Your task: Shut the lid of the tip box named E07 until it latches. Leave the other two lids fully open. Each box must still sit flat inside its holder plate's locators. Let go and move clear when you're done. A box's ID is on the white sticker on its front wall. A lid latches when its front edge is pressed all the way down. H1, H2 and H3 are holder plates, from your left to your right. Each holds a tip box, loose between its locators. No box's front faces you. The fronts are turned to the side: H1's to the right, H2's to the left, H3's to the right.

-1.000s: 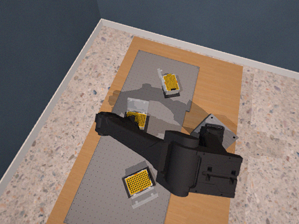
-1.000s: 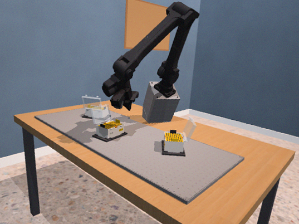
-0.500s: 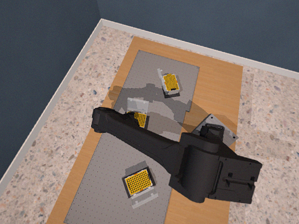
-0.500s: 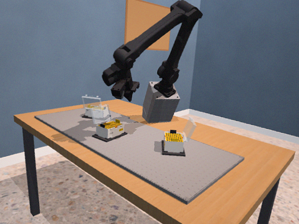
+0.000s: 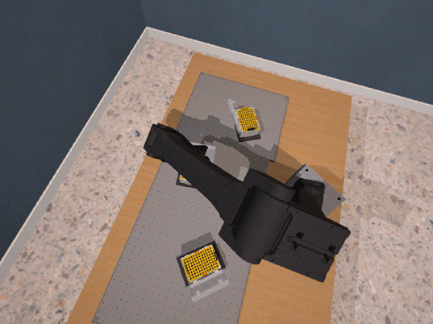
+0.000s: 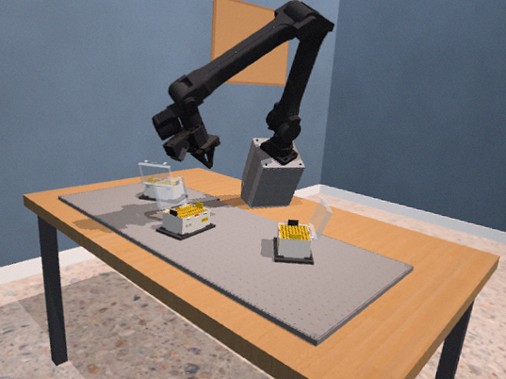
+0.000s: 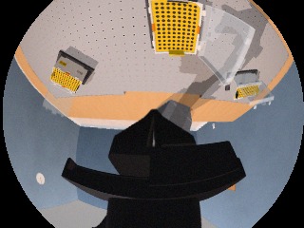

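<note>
My gripper [image 6: 209, 166] [image 7: 154, 112] is shut and empty, high above the board, touching no box; in the top view the arm hides it. The H1 box [image 5: 201, 262] [image 6: 294, 248] [image 7: 66, 80] has its clear lid [image 5: 209, 289] [image 6: 320, 219] standing open. The H2 box [image 6: 189, 225] [image 7: 176, 28] has its lid [image 6: 169, 196] [image 7: 229, 45] open, leaning back; the arm covers most of this box in the top view. The H3 box [image 5: 248, 120] [image 6: 164, 191] [image 7: 248, 91] has its lid [image 6: 155, 172] open. All three look flat in their plates. No sticker ID is readable.
The boxes stand on a grey perforated board [image 5: 138, 291] [image 6: 255, 280] on the wooden table [image 5: 287, 313] [image 6: 430, 292]. My grey base block [image 6: 269, 184] stands behind the board. The raised H2 and H3 lids are the obstacles closest below the gripper.
</note>
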`<state>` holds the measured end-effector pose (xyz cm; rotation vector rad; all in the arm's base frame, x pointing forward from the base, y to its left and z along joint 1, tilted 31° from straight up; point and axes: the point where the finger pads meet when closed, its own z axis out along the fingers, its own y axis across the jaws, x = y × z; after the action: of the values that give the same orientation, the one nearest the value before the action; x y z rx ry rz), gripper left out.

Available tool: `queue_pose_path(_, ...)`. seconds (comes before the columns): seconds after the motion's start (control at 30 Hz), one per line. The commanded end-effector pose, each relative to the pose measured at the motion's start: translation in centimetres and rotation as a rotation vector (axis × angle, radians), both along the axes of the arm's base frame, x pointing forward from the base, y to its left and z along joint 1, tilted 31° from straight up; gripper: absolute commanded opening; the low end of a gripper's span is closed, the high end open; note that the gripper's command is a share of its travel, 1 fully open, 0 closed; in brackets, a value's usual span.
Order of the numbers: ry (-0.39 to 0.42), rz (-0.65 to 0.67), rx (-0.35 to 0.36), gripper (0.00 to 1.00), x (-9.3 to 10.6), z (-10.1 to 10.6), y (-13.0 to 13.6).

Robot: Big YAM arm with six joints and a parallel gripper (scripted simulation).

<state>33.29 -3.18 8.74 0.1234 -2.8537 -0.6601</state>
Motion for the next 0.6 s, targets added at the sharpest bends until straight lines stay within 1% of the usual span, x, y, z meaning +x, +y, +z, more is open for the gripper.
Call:
queue_pose_path(0.0,0.045,-0.105,0.015,0.00,0.8,-0.1,-1.9)
queue_pose_path(0.07,0.052,-0.114,0.013,0.00,0.6,-0.6,-2.9)
queue_pose_path(0.17,0.018,-0.094,0.009,0.00,0.8,-1.6,-4.4)
queue_pose_path(0.33,0.019,-0.095,0.007,0.00,0.4,-2.8,-6.7)
queue_pose_path(0.43,0.019,-0.089,0.008,0.00,0.4,-3.0,-6.9)
queue_pose_path(0.57,0.020,-0.095,0.005,0.00,0.0,-4.0,-9.0)
